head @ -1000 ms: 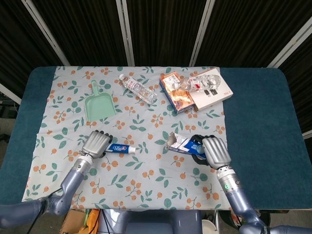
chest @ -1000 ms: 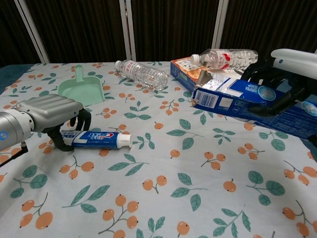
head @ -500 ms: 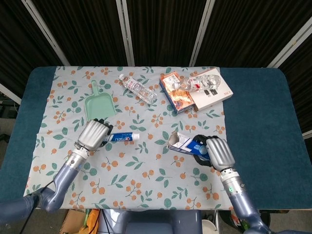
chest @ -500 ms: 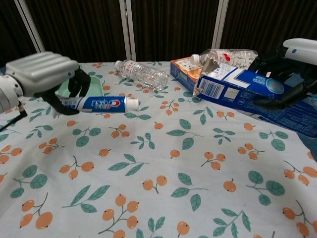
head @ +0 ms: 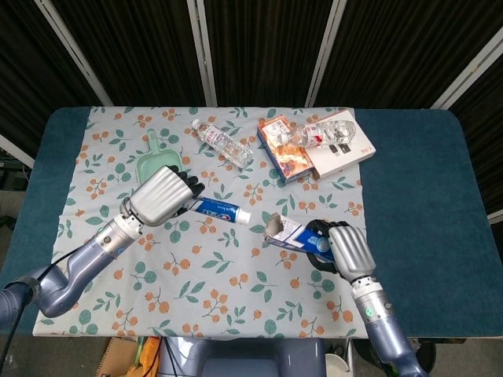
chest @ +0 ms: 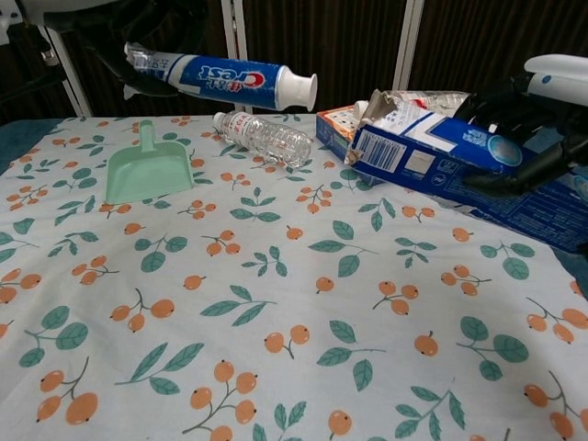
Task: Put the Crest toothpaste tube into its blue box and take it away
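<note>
- Left robot hand (head: 161, 194) is wrapped round the tail end of the Crest toothpaste tube (head: 222, 210), holding it up off the counter (head: 409, 173). In the chest view the tube sits high in the frame, roughly level, white cap (chest: 296, 89) pointing toward the box.
- Right robot hand (head: 346, 250) has its fingers curled round the blue box (head: 295, 234) and is holding that in the air too, tilted a bit. The open end with the ragged flaps (chest: 378, 106) faces the tube.
- Cap and box mouth are near each other but not touching; there's a clear gap between them in both views.
- The floral cloth (head: 212, 275) covers most of the counter, and the stretch of it under both hands is just leaves and berries.
- Other stuff at the back: a green dustpan (head: 160, 168) just behind the left robot hand, a clear water bottle (head: 223, 143) lying on its side, and a stack of flat boxes (head: 314, 149) with another clear bottle (head: 326, 129) lying on top.
- Can't read most of the printing on the box from here.
</note>
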`<state>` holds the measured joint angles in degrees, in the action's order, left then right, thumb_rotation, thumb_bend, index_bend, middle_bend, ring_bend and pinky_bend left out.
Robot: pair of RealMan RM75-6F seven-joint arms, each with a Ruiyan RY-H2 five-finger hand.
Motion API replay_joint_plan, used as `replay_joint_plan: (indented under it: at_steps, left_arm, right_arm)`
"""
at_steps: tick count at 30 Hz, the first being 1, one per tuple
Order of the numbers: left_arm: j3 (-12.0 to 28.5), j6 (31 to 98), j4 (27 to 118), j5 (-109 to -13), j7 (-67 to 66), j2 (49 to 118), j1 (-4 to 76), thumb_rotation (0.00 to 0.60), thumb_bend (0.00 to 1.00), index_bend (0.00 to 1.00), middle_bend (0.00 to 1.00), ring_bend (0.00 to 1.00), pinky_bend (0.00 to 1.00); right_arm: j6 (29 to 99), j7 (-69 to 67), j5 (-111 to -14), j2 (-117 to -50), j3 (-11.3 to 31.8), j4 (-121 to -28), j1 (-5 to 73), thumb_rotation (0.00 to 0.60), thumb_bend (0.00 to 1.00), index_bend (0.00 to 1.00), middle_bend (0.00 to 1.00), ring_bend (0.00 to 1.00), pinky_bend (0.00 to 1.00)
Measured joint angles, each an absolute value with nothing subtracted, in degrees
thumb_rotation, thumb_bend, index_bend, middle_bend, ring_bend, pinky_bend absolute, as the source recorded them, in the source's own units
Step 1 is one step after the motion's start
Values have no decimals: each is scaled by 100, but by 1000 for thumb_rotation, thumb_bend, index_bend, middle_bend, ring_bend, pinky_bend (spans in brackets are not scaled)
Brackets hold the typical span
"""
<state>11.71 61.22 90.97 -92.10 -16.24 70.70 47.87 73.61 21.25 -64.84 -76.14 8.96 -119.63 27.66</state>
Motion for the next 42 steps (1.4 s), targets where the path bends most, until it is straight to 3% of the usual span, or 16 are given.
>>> replay_joint_plan:
  at_steps: [23, 42]
  left_arm:
    - [1470, 5558, 9686, -8627, -2889, 7151, 5398, 600, 456, 731, 767, 707, 713]
    - [1453, 5325, 9627, -8850, -3598, 7357, 5900, 600, 455, 703, 730, 682, 707]
  right_arm:
    - [7420, 2052, -6630, -7418, 835, -12265, 2621, 600, 339, 436, 515, 471, 378]
    - [7379, 1615, -6750, -7192, 892, -12332, 2514, 600, 340, 436, 515, 471, 378]
